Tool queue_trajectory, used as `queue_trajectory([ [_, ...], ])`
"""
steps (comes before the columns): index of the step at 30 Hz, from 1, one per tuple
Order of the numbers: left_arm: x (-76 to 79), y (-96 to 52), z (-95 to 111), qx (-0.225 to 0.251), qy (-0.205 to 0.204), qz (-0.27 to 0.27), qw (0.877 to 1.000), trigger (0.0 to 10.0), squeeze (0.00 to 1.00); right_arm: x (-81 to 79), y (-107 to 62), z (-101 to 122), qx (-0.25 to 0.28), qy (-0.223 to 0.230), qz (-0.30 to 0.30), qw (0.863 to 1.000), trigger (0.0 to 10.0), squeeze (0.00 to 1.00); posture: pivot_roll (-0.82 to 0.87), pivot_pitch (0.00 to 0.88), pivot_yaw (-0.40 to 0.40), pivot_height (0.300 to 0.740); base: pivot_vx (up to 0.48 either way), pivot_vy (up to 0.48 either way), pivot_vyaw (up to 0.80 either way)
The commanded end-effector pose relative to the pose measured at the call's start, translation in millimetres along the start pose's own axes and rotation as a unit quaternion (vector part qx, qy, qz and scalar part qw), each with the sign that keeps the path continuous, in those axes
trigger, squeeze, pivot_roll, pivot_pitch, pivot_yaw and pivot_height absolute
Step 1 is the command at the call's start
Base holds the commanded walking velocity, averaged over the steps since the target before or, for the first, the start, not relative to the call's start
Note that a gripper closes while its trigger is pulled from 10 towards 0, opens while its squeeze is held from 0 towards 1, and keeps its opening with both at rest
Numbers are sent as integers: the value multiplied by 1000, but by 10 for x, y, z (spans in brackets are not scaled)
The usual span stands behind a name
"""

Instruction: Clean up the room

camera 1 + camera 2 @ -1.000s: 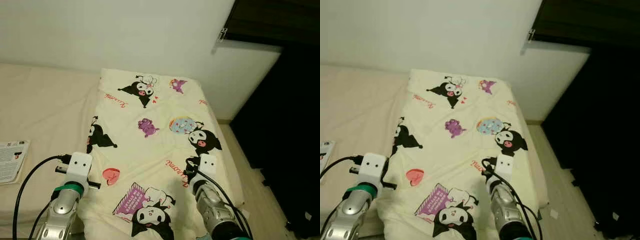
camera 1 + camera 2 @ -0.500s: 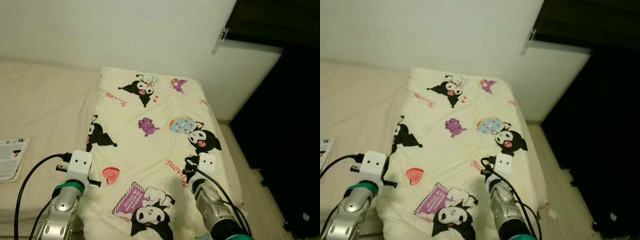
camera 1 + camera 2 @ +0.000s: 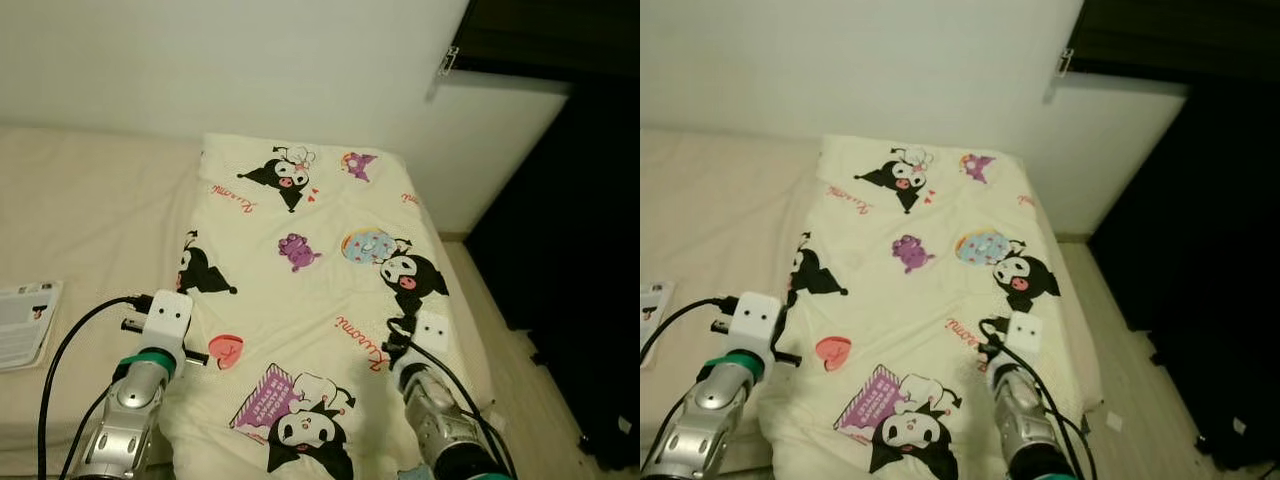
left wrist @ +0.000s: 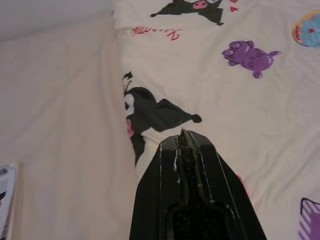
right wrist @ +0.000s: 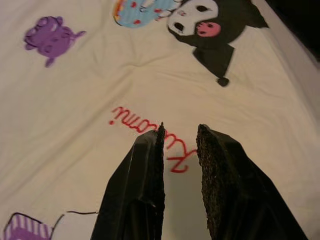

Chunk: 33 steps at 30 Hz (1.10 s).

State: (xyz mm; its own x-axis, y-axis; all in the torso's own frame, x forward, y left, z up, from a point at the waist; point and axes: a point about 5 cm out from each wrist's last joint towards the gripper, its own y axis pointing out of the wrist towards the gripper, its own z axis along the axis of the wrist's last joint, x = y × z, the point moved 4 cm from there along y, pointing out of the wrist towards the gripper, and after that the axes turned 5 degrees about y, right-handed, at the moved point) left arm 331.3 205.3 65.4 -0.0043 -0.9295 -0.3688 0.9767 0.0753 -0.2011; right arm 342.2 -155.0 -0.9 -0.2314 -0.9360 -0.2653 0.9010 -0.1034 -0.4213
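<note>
left gripper [image 4: 183, 134]: fingers pressed together, nothing held, poised at blanket [image 3: 300, 290] left edge | right gripper [image 5: 180, 131]: slightly parted, empty, over red lettering | blanket laid flat on bed [image 3: 90, 220], apparently being smoothed | booklet [image 3: 25, 322] left aside

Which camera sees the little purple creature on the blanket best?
The left wrist view: the purple creature looks big, sharp and whole there. The right wrist view catches it near its edge, and both eye views show it small on the blanket.
</note>
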Motion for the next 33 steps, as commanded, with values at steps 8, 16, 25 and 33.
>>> queue_trajectory([
  [8, 132, -39, -102, -16, -5, -11, 1000, 10000, 0, 135, -11, -11, -3, -4, -14, 1000, 10000, 0, 200, 0, -97, 740, 0, 0, 0],
  [16, 11, -74, -139, -19, -9, 16, 1000, 10000, 0, -26, 25, -8, -14, -13, 11, 1000, 10000, 0, 241, 0, -154, 740, 0, 0, 0],
  [25, 7, -103, -158, -21, -6, 15, 1000, 10000, 0, -78, 37, 13, -14, -11, 18, 1000, 10000, 0, 234, 0, -140, 740, 0, 0, 0],
  [33, 53, -171, -246, -33, -12, 14, 999, 10000, 0, 40, -13, -85, -20, -20, 12, 1000, 10000, 0, 212, 0, -138, 740, 0, 0, 0],
])
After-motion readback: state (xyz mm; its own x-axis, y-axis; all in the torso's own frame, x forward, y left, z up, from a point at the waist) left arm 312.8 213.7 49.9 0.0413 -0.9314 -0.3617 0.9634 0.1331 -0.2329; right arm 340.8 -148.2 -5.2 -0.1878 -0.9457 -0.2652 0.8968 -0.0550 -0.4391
